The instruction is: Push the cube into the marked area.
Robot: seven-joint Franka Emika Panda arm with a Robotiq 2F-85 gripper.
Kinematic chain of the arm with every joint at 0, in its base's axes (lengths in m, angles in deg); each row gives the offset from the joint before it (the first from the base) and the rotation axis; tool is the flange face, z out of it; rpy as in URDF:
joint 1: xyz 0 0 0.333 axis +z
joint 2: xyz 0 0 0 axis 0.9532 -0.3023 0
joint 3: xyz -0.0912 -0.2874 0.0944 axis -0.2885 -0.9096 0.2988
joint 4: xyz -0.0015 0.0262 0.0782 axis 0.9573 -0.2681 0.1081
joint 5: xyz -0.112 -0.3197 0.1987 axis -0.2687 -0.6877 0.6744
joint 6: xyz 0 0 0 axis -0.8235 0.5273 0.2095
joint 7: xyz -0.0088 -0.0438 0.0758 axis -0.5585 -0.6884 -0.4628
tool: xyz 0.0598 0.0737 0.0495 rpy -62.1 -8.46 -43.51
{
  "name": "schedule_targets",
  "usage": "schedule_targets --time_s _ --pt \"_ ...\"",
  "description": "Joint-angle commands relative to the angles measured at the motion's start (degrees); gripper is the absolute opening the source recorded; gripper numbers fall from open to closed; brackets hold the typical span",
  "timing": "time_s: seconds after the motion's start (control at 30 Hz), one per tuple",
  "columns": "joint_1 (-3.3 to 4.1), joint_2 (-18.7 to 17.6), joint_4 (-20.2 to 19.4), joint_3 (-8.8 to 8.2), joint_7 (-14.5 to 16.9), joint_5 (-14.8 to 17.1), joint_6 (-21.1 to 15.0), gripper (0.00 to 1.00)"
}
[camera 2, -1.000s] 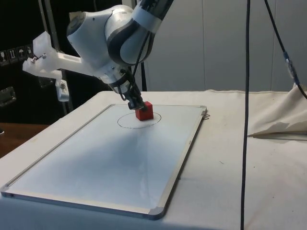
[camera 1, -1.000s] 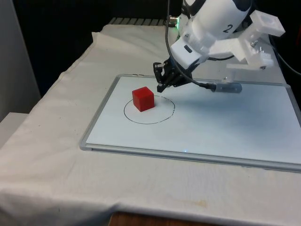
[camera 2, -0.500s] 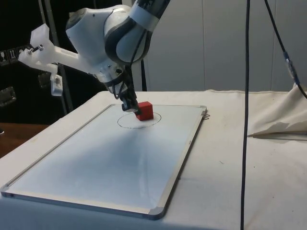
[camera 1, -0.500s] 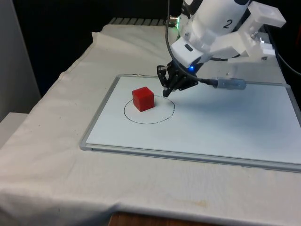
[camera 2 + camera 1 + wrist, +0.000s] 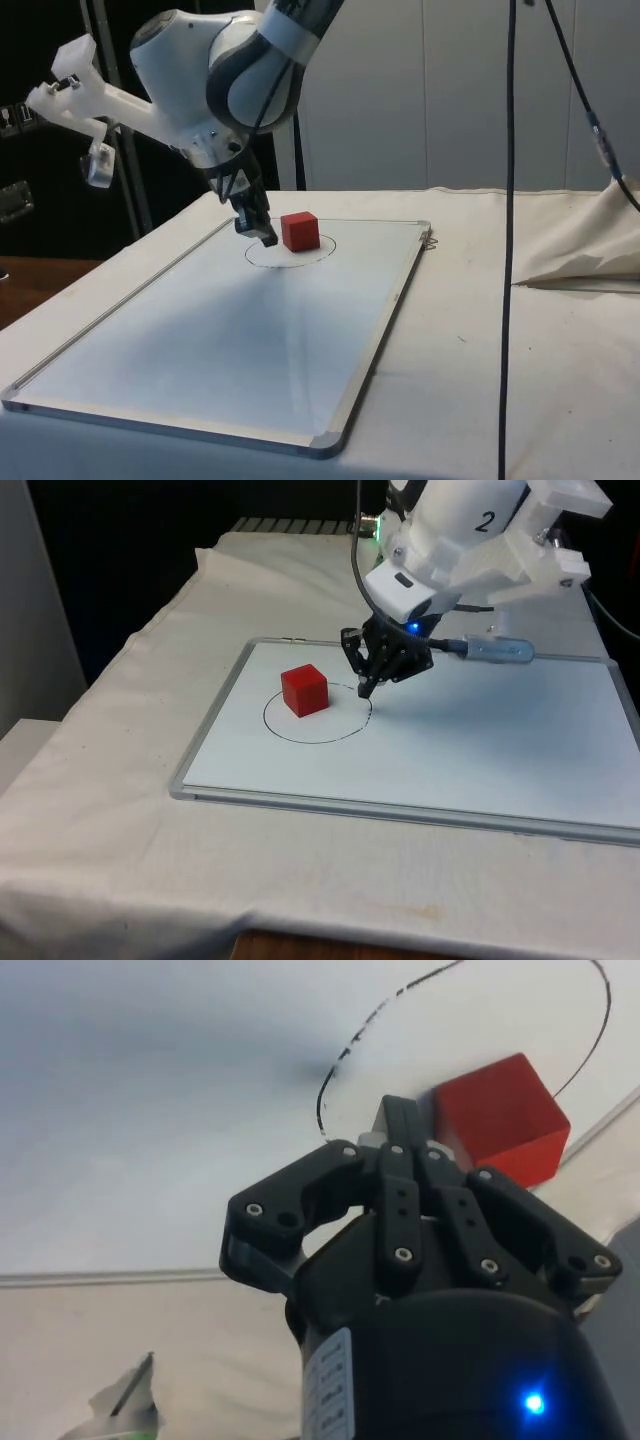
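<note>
The red cube [image 5: 304,689] [image 5: 299,230] [image 5: 500,1121] rests on the whiteboard inside a hand-drawn black circle [image 5: 318,714] [image 5: 291,253], close to the circle's edge on the front view's left. My black gripper [image 5: 364,689] [image 5: 265,237] [image 5: 392,1117] hangs just above the board at the circle's rim on the front view's right, a short gap away from the cube. Its fingers are pressed together, shut on nothing.
The whiteboard [image 5: 480,750] [image 5: 230,340] with a metal frame lies flat on the white cloth. A grey cable plug is on my arm's cable. Black cables [image 5: 512,250] hang down in the side view.
The gripper has drawn back from the cube, moving toward the front view's right and nearer the camera to the circle's rim. The cube has stayed where it was.
</note>
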Motion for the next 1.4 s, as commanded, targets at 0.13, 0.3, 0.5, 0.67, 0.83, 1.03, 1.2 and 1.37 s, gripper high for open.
schedule_targets --time_s 0.13,0.3,0.5,0.67,0.83,1.03,1.2,1.37 --pt "-0.29 -0.5 1.1 0.29 0.1 1.4 -0.6 0.0" --pt "0.0 -0.5 1.6 0.0 0.0 1.9 -1.1 0.0" --pt "-0.23 -1.2 3.5 0.29 0.0 4.2 -2.2 0.0" --pt "-0.23 -1.1 4.0 0.23 -0.3 5.3 -2.9 0.0" --pt "-0.23 -1.0 4.2 0.23 -0.7 6.2 -3.4 0.0" --pt "-0.23 -0.6 4.7 0.23 -1.4 7.3 -3.7 0.0" --pt "-0.17 -0.3 4.9 0.23 -2.1 8.1 -3.9 0.0" --pt "-0.23 -0.2 5.2 0.29 -2.8 9.3 -4.2 0.0"
